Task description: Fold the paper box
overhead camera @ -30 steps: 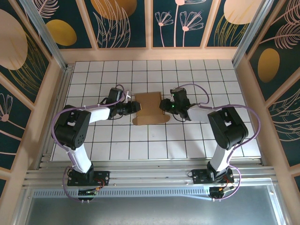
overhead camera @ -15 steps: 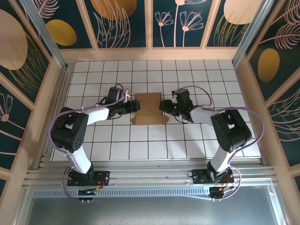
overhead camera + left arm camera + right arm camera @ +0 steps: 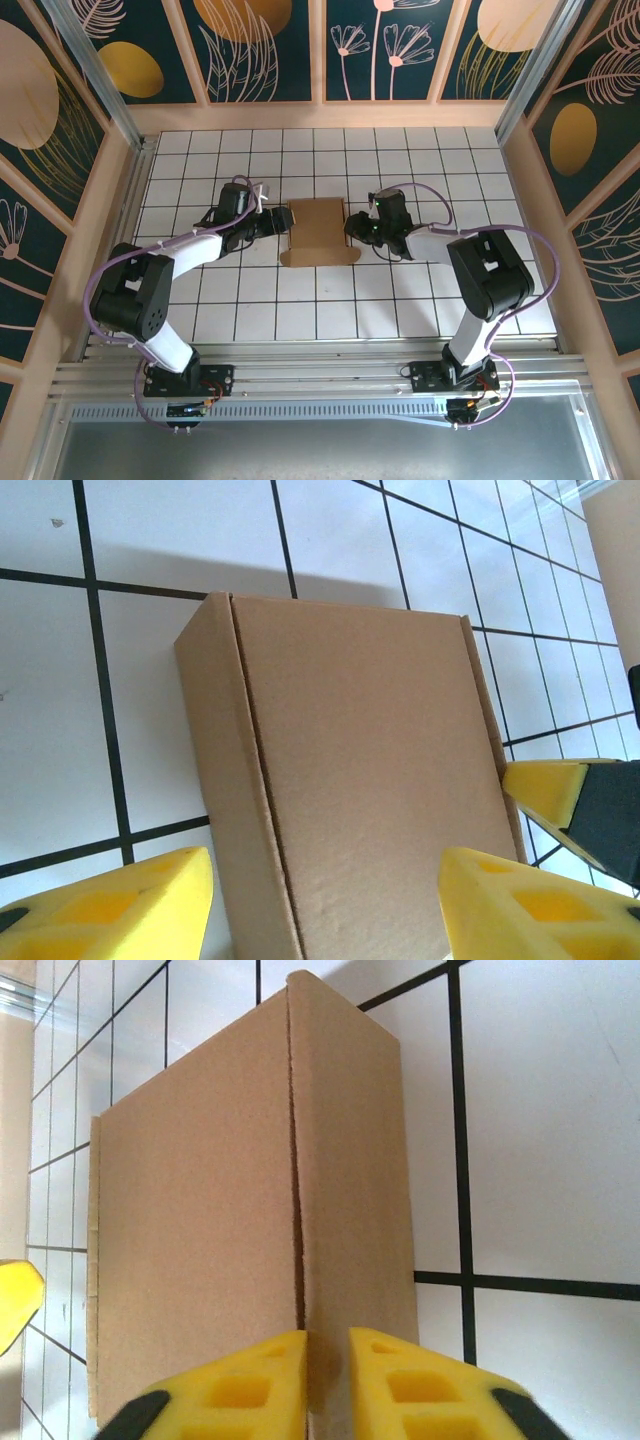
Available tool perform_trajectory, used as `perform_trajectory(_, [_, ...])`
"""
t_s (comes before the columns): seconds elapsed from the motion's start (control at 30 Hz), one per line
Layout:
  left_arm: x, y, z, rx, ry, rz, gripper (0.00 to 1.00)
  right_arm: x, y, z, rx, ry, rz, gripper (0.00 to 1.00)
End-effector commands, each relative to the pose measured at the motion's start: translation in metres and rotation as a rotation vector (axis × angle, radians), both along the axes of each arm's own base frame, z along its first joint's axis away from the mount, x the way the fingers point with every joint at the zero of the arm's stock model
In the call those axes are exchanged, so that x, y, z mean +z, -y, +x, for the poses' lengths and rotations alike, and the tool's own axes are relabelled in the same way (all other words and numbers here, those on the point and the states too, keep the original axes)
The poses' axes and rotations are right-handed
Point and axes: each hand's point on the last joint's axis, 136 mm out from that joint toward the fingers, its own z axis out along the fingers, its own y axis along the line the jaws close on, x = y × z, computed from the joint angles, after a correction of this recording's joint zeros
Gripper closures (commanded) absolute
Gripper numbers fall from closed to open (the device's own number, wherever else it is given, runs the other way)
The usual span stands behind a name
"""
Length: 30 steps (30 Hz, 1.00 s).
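Now, worktop (image 3: pixel 450 300): paper box (image 3: pixel 318 232) stands mid-grid, only partly folded, one flap still out
Left tool (image 3: pixel 284 226): jaws apart, straddling the box; squeezing could dent its walls
Right tool (image 3: pixel 351 228): pinched on the right wall; pulling could reopen that flap

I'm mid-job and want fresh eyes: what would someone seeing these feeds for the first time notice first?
The brown paper box, already squarish but with one flap still open, sits on the white tiled table between the two arms. The left gripper stands open, its yellow fingers straddling the box's left end. The right gripper has its yellow pads almost together at a fold line on the opposite side.
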Motion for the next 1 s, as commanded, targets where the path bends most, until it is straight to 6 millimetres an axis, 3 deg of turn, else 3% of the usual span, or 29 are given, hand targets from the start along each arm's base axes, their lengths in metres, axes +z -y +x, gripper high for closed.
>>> perform_trajectory(0.0, [0.002,-0.004,0.000,0.019,0.004,-0.006,0.39,-0.009,0.007,0.003,-0.018,-0.004,-0.009,0.91])
perform_trajectory(0.07, [0.003,-0.003,0.000,0.015,0.001,-0.020,0.39,-0.010,0.008,0.002,-0.020,-0.002,-0.006,0.96])
perform_trajectory(0.3, [-0.006,-0.002,0.000,0.024,-0.049,-0.020,0.38,-0.011,0.014,0.001,-0.015,0.000,0.033,1.00])
perform_trajectory(0.4, [-0.005,0.010,-0.005,-0.023,-0.092,-0.088,0.30,-0.014,0.017,0.000,-0.009,-0.005,0.024,1.00])
perform_trajectory(0.57, [0.015,0.032,-0.006,-0.070,-0.111,-0.271,0.13,-0.015,0.017,-0.003,-0.003,-0.005,0.029,1.00])
perform_trajectory(0.6, [0.006,0.034,-0.005,-0.069,-0.135,-0.281,0.12,-0.014,0.017,-0.002,-0.005,-0.005,0.032,1.00])
perform_trajectory(0.8, [0.006,0.050,-0.006,-0.120,-0.179,-0.420,0.13,-0.015,0.016,-0.003,-0.003,-0.011,0.038,1.00])
perform_trajectory(0.97, [-0.002,0.052,-0.004,-0.105,-0.214,-0.456,0.23,-0.011,0.015,-0.002,0.001,-0.007,0.047,1.00])
